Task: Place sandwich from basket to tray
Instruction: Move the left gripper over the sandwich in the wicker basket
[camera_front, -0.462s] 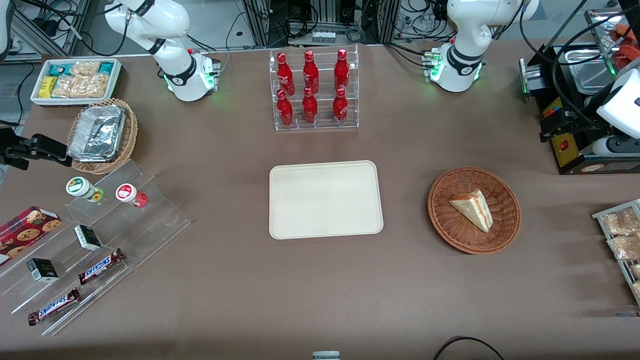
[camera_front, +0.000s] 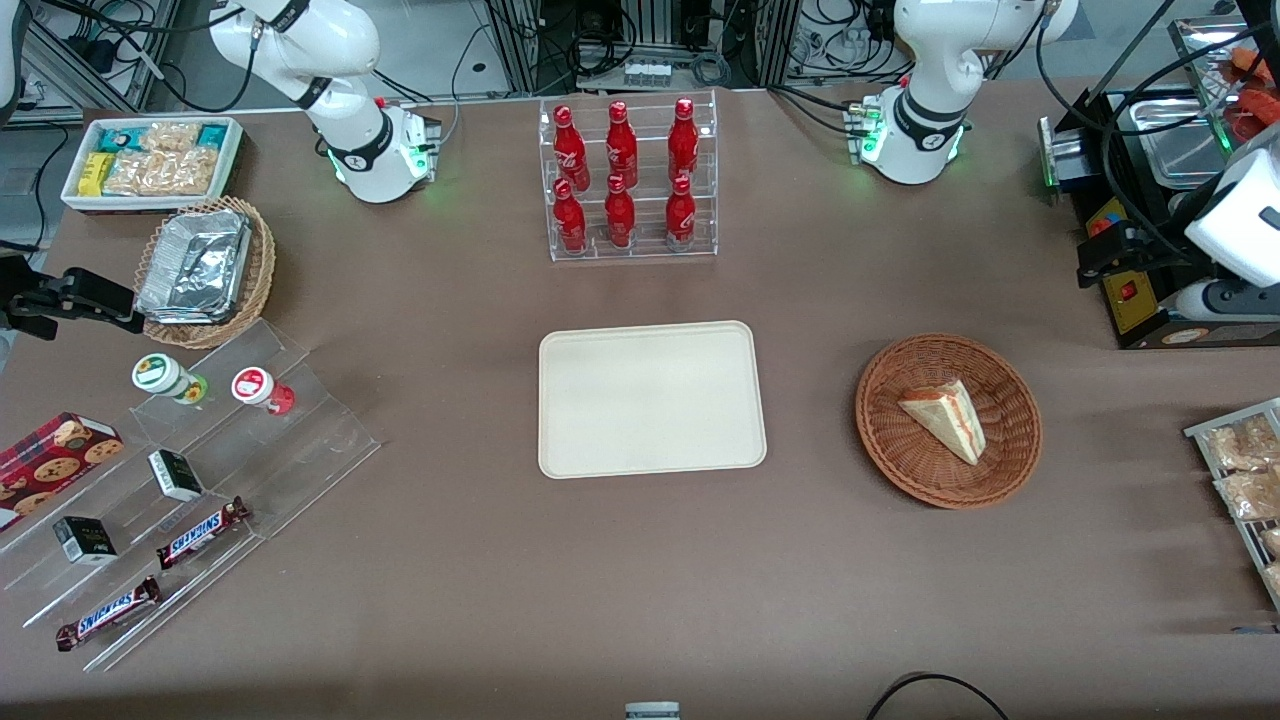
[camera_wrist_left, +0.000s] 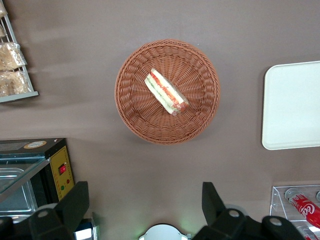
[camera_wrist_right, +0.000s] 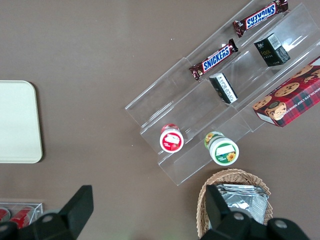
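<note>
The sandwich (camera_front: 945, 418), a pale wedge with red and green layers, lies in the round reddish-brown basket (camera_front: 1010, 460). The cream tray (camera_front: 650, 400) lies flat and bare beside the basket, toward the parked arm's end. My left gripper (camera_front: 1100, 255) hangs high by the black machine, farther from the front camera than the basket, well apart from it. In the left wrist view the gripper (camera_wrist_left: 145, 192) is open and empty, with the sandwich (camera_wrist_left: 166, 93), the basket (camera_wrist_left: 135, 120) and part of the tray (camera_wrist_left: 292, 105) below it.
A clear rack of red bottles (camera_front: 628, 180) stands farther back than the tray. A black machine (camera_front: 1140, 200) and a rack of snack packets (camera_front: 1245, 470) flank the basket. Clear steps with snacks (camera_front: 200, 470), a tan foil basket (camera_front: 205, 270) and a white bin (camera_front: 150, 160) lie toward the parked arm's end.
The left arm's wrist has shifted slightly by the black machine. The sandwich, basket and tray have not moved.
</note>
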